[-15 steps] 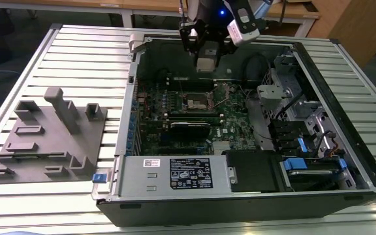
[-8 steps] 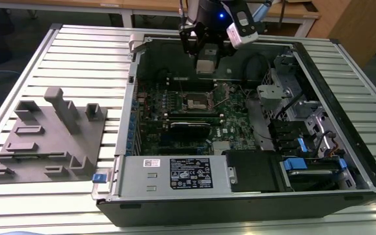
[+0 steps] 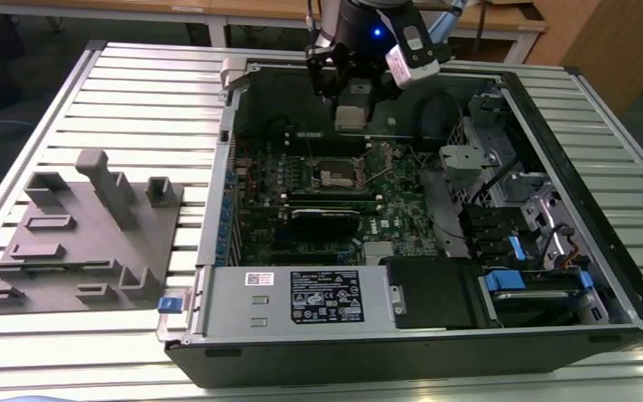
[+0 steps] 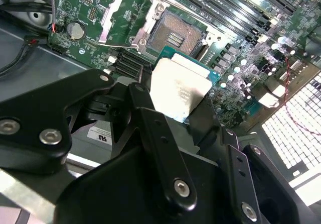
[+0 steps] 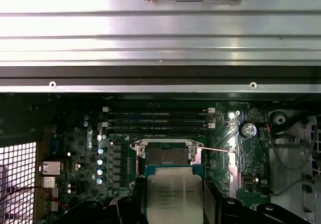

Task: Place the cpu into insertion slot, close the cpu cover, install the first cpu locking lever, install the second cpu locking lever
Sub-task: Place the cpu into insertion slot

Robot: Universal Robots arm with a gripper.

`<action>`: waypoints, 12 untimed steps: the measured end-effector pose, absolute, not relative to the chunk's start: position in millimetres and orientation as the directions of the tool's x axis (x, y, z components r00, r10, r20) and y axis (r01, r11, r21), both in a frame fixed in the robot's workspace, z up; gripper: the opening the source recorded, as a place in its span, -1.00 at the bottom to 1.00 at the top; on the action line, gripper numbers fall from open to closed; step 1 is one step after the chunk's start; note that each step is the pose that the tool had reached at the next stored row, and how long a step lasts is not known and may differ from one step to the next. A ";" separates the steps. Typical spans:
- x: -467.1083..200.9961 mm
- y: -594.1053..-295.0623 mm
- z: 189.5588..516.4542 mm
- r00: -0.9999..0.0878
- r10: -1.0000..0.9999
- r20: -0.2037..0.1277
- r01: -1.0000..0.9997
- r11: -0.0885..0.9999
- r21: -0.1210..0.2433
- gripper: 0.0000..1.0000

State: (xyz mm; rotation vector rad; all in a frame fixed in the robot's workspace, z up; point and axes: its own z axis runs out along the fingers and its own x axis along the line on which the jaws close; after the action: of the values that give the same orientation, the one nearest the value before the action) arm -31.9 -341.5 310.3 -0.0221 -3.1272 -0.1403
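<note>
The cpu [image 4: 181, 87] is hanging clamped by its edges in my gripper [image 3: 351, 109], over the green board [image 3: 394, 209] inside the open computer case [image 3: 411, 364] on the slatted surface [image 3: 143, 92]. Being square, it is showing no long side. Its silver top is facing both wrist cameras, and its edges are running roughly square with the slot [image 5: 167, 156] in the first wrist view. The slot is lying bare just beyond it, with its cover [image 4: 111, 18] standing flipped open.
</note>
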 end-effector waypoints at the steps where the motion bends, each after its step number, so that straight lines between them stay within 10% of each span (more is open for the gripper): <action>1: -32.0 -341.5 309.7 -1.000 0.014 0.012 0.015 0.996 0.089 0.08; 12: -32.4 -341.7 299.8 -1.000 0.013 0.012 0.014 0.996 0.089 0.08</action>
State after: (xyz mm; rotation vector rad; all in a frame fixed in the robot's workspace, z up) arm -32.4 -341.7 299.8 -0.0214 -3.1272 -0.1403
